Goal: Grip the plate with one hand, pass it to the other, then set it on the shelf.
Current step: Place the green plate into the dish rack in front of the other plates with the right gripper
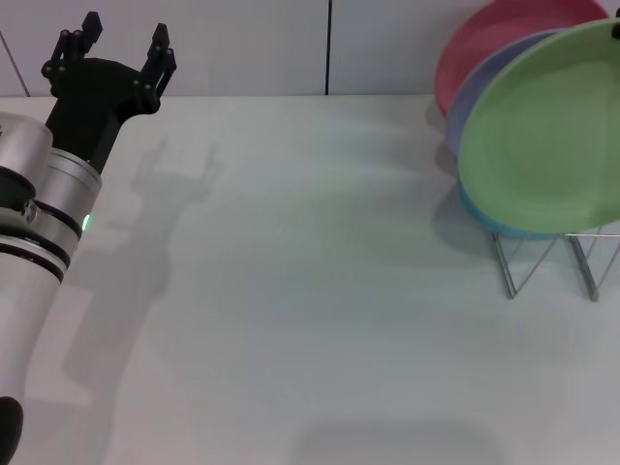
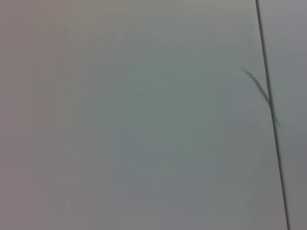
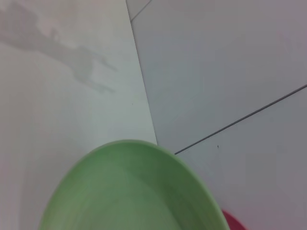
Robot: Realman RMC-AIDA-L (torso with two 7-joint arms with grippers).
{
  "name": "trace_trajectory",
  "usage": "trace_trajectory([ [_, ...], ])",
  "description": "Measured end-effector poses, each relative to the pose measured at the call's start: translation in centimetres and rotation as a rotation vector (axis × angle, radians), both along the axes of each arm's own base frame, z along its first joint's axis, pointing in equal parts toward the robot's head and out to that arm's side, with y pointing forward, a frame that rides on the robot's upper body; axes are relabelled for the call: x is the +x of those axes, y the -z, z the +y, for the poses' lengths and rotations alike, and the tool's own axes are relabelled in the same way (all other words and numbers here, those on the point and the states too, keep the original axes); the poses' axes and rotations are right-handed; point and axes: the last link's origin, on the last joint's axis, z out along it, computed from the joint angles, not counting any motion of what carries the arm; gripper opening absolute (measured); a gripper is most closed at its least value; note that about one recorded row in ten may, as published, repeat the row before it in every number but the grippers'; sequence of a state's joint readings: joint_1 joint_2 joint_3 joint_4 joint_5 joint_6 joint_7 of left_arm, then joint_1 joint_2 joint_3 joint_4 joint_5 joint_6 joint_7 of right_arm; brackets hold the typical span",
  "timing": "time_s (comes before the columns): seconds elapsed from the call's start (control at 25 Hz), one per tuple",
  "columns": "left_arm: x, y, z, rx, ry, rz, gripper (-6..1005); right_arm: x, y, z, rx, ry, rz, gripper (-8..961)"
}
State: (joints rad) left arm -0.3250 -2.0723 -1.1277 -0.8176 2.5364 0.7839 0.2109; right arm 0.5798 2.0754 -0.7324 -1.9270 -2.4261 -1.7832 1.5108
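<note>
Left gripper [image 1: 124, 44] fingers spread, idle; round matte green plate [image 1: 547, 131] held by right gripper over wire shelf [image 1: 542, 257]; right unseen.

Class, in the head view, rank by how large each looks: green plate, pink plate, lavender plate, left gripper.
1. green plate, nearest, so unsure
2. left gripper
3. pink plate and lavender plate: both mostly hidden, too alike to rank

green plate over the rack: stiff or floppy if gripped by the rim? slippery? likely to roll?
The green plate probably stays stiff: its round outline and raised rim show no sag while held tilted over the wire rack. The matte face suggests moderate grip, though a thin rim could slip. On edge it could roll or tip against the blue plate behind.
</note>
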Motion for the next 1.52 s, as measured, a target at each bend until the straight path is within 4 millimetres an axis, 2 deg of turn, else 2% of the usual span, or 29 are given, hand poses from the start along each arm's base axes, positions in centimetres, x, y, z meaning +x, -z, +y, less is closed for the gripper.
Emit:
trace_trajectory([
  [0.44,0.1,0.1,0.5,-0.012,0.003,-0.008,729,1.7,1.1,0.4,-0.017,0.011,-0.026,53],
  [0.84,-0.7,-0.2,0.9,0.003,-0.024,-0.008,729,3.5,2.2,-0.1,-0.036,0.059,-0.025,54],
  [1.04,-0.6,-0.2,1.0,0.004,-0.022,-0.008,728,3.6,2.1,-0.3,-0.037,0.071,-0.011,177],
  [1.24,-0.6,-0.2,1.0,0.004,-0.021,-0.007,728,3.3,2.2,-1.1,-0.065,0.105,0.024,404],
  [1.28,-0.6,-0.2,1.0,0.004,-0.022,-0.006,728,3.1,2.2,-1.4,-0.073,0.113,0.042,422],
  [1.44,-1.3,-0.2,0.9,0.004,-0.037,0.007,727,2.4,1.6,-2.7,-0.088,0.140,0.157,494],
  [1.52,-2.2,-0.4,0.6,0.026,-0.047,0.017,727,2.2,0.2,-3.5,-0.051,0.119,0.289,531],
])
